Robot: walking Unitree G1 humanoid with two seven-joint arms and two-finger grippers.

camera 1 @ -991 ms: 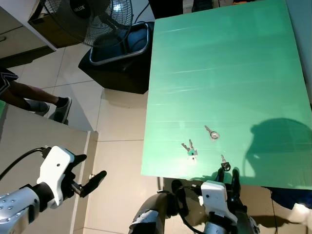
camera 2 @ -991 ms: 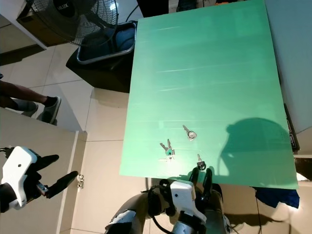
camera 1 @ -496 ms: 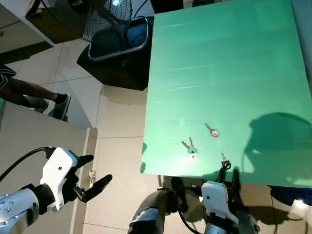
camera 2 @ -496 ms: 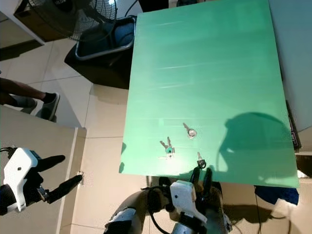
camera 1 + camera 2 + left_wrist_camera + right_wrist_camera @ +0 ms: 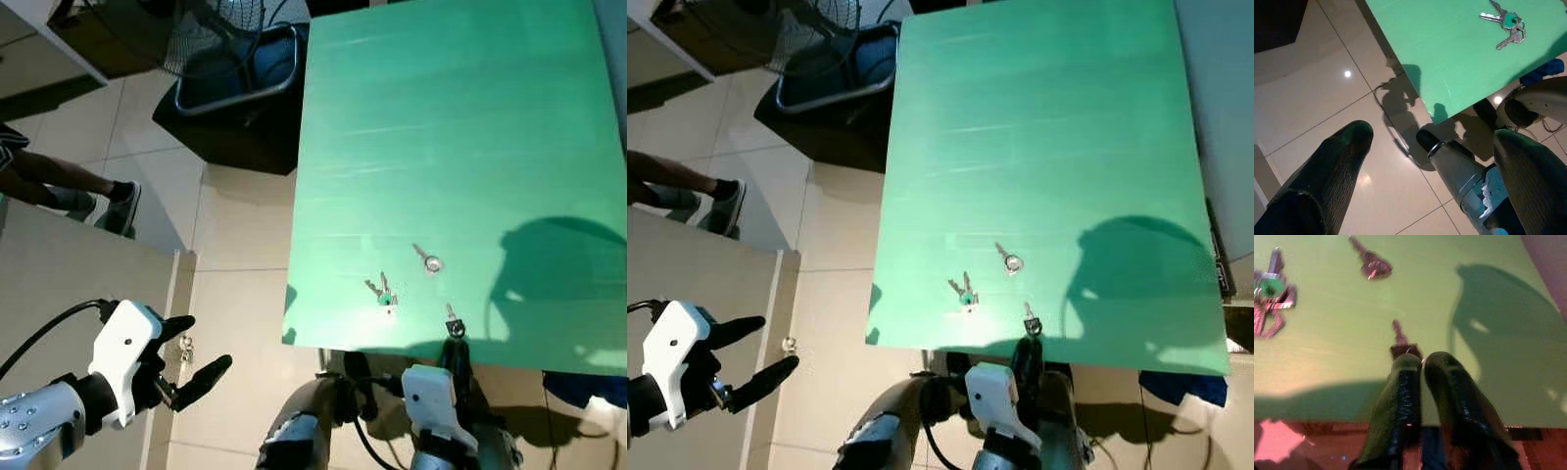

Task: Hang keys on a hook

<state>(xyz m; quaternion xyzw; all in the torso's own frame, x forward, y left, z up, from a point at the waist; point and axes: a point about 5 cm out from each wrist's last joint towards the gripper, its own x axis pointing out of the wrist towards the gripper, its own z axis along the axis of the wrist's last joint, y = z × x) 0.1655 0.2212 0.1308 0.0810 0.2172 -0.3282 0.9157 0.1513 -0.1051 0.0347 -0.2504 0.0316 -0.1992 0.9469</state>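
Three keys lie near the front edge of the green table (image 5: 451, 117): a bunch with a green tag (image 5: 384, 292), a single silver key with a ring (image 5: 426, 261), and a black-headed key (image 5: 453, 324). My right gripper (image 5: 457, 351) reaches up over the table's front edge. In the right wrist view its fingers (image 5: 1400, 382) are pressed together, with the black-headed key (image 5: 1402, 345) lying on the table just beyond their tips. My left gripper (image 5: 209, 341) hangs open over the tiled floor left of the table, holding nothing; the left wrist view looks past it to the key bunch (image 5: 1506, 24).
A fan and a black seat (image 5: 235, 69) stand on the floor beyond the table's left edge. A person's legs and shoes (image 5: 88, 191) are at the far left. A beige counter (image 5: 69, 284) runs beside my left arm. My own leg (image 5: 299, 436) is below the table edge.
My right gripper's fingers, apart on either side of the black-headed key before, have come together. The left gripper has drifted slightly right. The camera has tilted a little.
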